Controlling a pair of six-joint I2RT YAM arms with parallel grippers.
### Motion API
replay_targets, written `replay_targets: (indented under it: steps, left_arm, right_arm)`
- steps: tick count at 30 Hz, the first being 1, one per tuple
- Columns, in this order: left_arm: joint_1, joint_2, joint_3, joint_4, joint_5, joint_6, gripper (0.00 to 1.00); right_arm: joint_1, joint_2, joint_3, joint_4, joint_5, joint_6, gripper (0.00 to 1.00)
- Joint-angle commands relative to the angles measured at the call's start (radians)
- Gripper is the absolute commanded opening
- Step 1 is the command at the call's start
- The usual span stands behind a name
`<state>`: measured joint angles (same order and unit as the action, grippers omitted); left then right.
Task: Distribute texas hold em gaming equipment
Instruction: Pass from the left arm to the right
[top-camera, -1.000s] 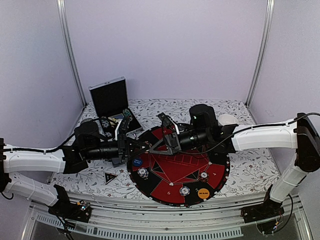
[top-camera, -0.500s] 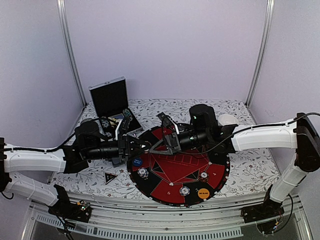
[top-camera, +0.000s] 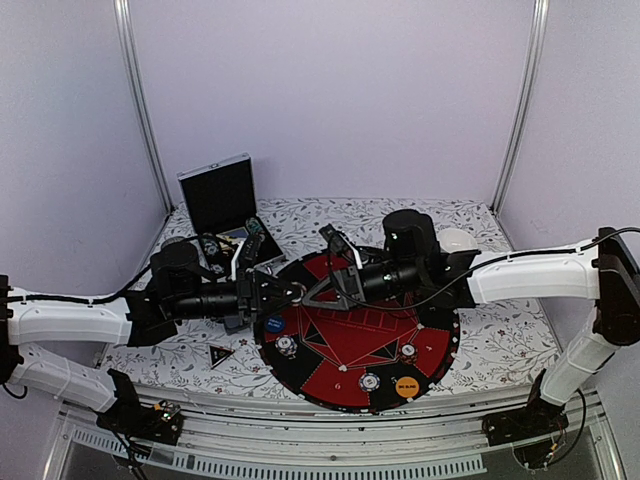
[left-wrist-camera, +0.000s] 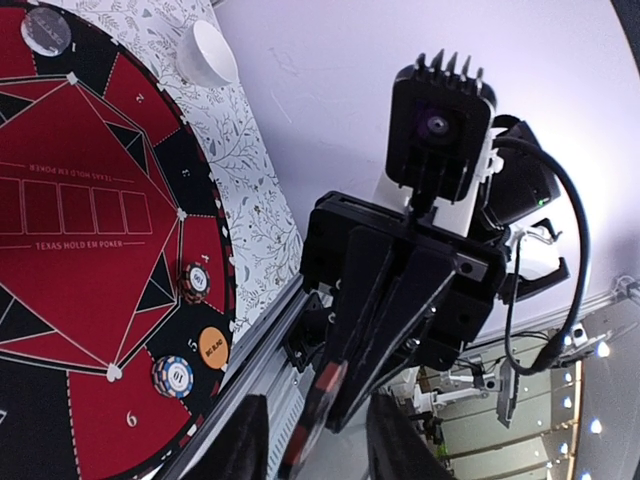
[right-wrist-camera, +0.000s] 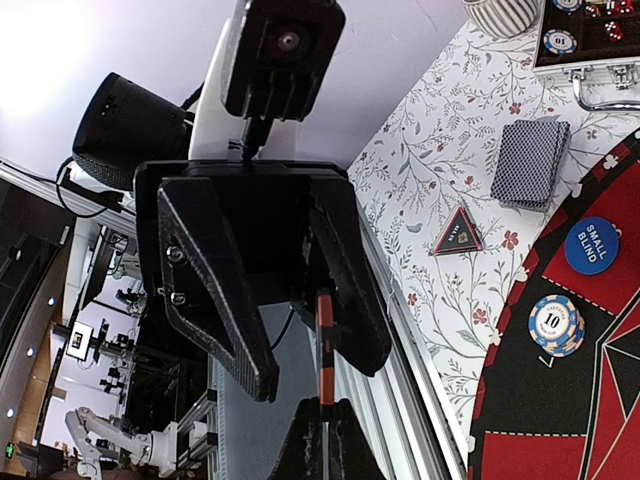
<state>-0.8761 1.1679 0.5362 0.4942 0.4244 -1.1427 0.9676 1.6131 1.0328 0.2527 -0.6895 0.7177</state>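
In the top view the two claws meet tip to tip above the upper left of the mat (top-camera: 345, 335). The right gripper (top-camera: 310, 293) is pinched tight on a red-edged chip (right-wrist-camera: 325, 335), held edge-on at the bottom centre of the right wrist view. The left gripper (top-camera: 287, 295) faces it with its fingers (left-wrist-camera: 245, 445) parted, one on each side of the chip with a gap showing, and grips nothing.

Other chips (top-camera: 286, 345) lie flat on the mat's lower half, with the blue button (top-camera: 273, 323) at its left rim and the orange button (top-camera: 406, 385) at its bottom rim. Left of the mat, the marker (right-wrist-camera: 458, 234) sits on the cloth near the cards (right-wrist-camera: 530, 160). The case (top-camera: 220, 195) stands open in the upper left.
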Motion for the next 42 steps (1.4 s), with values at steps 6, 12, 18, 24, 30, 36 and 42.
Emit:
replay_targets:
  steps: [6,12,18,24,30,36,42]
  left_arm:
    - [0.004,0.005,0.022,-0.011,-0.006,0.019,0.14]
    - [0.004,0.008,0.023,-0.009,-0.004,0.023,0.0]
    - [0.004,0.009,0.03,-0.006,0.011,0.028,0.0]
    - [0.003,0.009,0.033,0.0,0.027,0.032,0.0]
    - [0.001,0.001,0.027,0.001,0.034,0.034,0.0]
    - [0.0,0.001,0.028,0.002,0.04,0.039,0.0]
    - [0.002,-0.009,0.082,-0.183,-0.02,0.124,0.82]
  right_arm:
    - [-0.013,-0.057,-0.025,-0.011,-0.007,-0.016,0.02]
    - [-0.014,-0.058,-0.019,-0.014,-0.007,-0.024,0.1]
    - [-0.014,-0.05,0.005,-0.01,0.013,-0.03,0.24]
    - [-0.013,-0.003,0.045,-0.006,0.003,-0.031,0.2]
    - [-0.014,0.018,0.07,-0.004,0.007,-0.036,0.13]
    - [-0.015,0.007,0.061,-0.006,0.006,-0.038,0.02]
    - [-0.065,-0.148,-0.081,-0.137,0.054,-0.045,0.02]
